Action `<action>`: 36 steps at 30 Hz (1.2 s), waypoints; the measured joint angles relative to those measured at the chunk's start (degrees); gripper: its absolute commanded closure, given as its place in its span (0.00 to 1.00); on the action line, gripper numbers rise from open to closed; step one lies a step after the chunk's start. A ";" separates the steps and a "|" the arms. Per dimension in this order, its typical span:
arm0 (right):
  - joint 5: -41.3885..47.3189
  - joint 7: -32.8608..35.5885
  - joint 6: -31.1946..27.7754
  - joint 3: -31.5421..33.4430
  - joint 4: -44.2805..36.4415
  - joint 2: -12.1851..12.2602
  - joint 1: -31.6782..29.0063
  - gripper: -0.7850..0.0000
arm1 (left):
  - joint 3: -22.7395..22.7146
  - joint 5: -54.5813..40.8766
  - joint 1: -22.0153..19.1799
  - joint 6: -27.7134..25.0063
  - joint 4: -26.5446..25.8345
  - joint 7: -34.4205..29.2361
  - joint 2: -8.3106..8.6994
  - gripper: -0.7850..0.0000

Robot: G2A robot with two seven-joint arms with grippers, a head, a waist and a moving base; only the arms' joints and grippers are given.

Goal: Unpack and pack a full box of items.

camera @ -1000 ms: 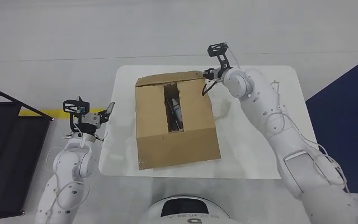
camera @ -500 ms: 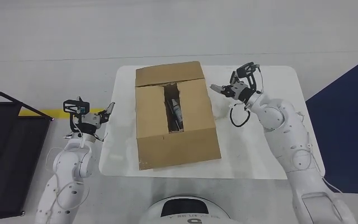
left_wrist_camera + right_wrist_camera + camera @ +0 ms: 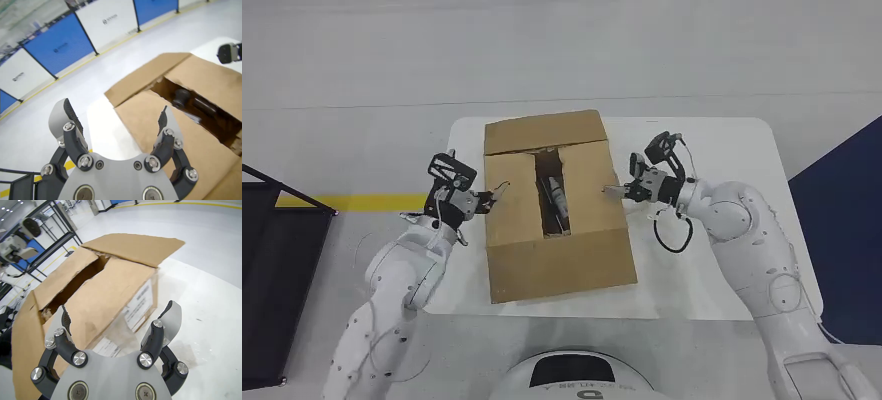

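A brown cardboard box (image 3: pixel 587 250) stands mid-table, its two long flaps lying nearly shut with a ragged gap between them. Dark items (image 3: pixel 557 200) show through the gap, one of them spool-shaped (image 3: pixel 181 95). The far flap (image 3: pixel 545 130) is folded outward. My left gripper (image 3: pixel 497 190) is open at the box's left edge, by the left flap (image 3: pixel 170 144). My right gripper (image 3: pixel 614 190) is open at the box's right edge; one finger (image 3: pixel 65 315) sits over the flap (image 3: pixel 105 289), the other over the table (image 3: pixel 198 298). Neither gripper holds anything.
The white table (image 3: pixel 712 270) has bare room right of the box and a narrow strip at the left. A white label (image 3: pixel 141 302) is on the box's right wall. A black rack (image 3: pixel 272 260) stands off the table's left side, and a blue partition (image 3: pixel 842 220) off its right.
My left arm swung in from beyond the table's left side to the box's left edge. My right gripper left the box's far right corner and came to its right edge.
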 measured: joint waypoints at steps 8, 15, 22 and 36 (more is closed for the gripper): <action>7.55 4.38 -4.50 2.67 -3.10 1.30 -3.18 0.00 | 6.04 -0.41 -5.57 -0.64 3.69 -6.22 -0.86 0.00; 7.46 4.32 -4.44 2.61 -3.04 1.28 -3.13 0.00 | 6.27 1.71 -5.38 -0.51 3.93 -6.21 -0.81 0.00; 11.02 7.17 -4.07 1.13 -4.28 1.73 -4.98 0.00 | 9.89 -3.24 -7.88 -6.81 5.81 -8.77 -1.27 0.00; 25.82 21.89 -1.16 -0.80 -4.86 3.57 -4.77 0.00 | 16.17 -1.35 -13.78 -5.48 10.16 -14.24 -2.50 0.00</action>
